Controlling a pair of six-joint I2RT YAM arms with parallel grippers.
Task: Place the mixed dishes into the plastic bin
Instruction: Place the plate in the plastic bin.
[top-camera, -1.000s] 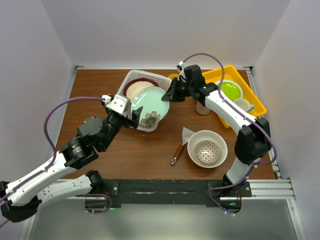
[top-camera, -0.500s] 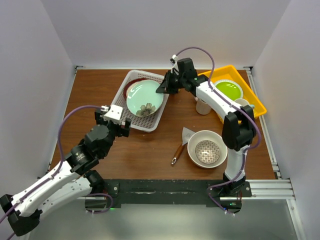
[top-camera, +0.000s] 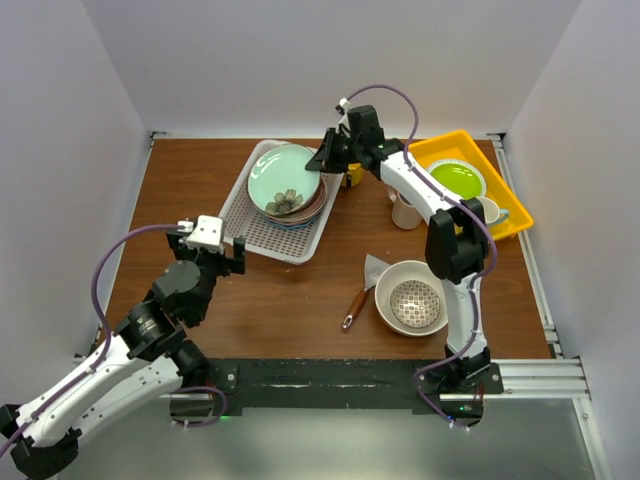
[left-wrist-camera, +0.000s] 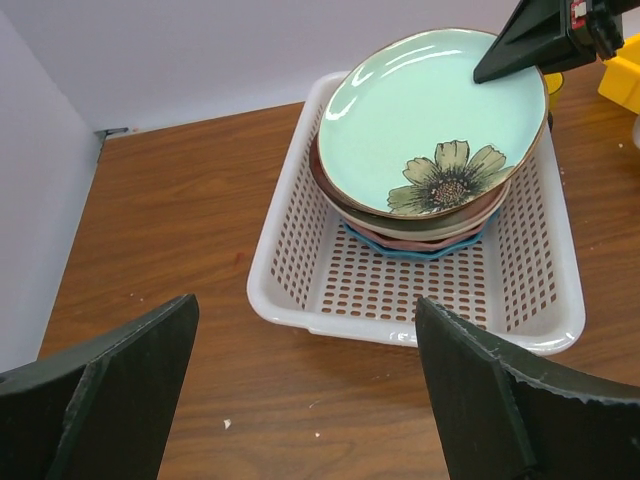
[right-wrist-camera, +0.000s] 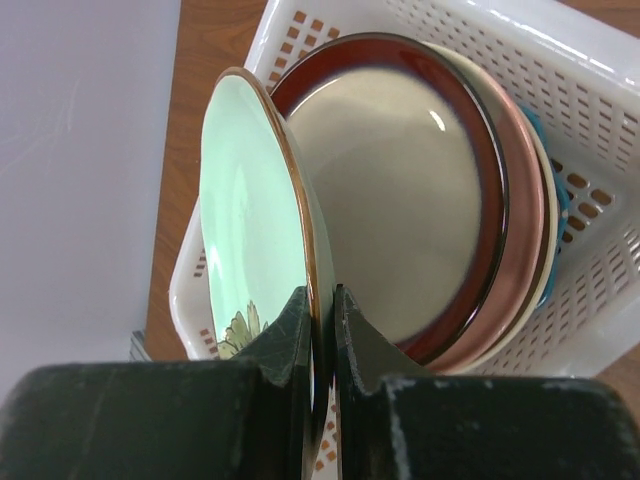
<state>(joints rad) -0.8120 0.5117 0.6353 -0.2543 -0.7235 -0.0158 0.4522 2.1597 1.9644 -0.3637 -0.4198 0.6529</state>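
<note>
My right gripper (top-camera: 322, 160) is shut on the rim of the pale green flower plate (top-camera: 283, 181), which leans on a stack of plates in the white plastic bin (top-camera: 268, 238). The right wrist view shows the green plate (right-wrist-camera: 250, 230) pinched edge-on, with the red-rimmed cream plate (right-wrist-camera: 400, 210) and a pink plate beneath. In the left wrist view the green plate (left-wrist-camera: 430, 120) tops the stack in the bin (left-wrist-camera: 400, 325). My left gripper (top-camera: 208, 248) is open and empty over the table, near the bin's front left corner. A large cream bowl (top-camera: 414, 297) holds the small patterned bowl.
A yellow tray (top-camera: 510, 205) at the back right holds a lime-green plate (top-camera: 458, 181) and a cream mug (top-camera: 487, 210). A cup (top-camera: 405, 213) stands left of the tray. A wooden-handled spatula (top-camera: 362, 291) lies beside the cream bowl. A yellow mug (top-camera: 352, 177) sits just right of the bin.
My right gripper carried the green plate left and back, lowering it onto the plate stack in the bin. My left gripper drew back toward the near left.
</note>
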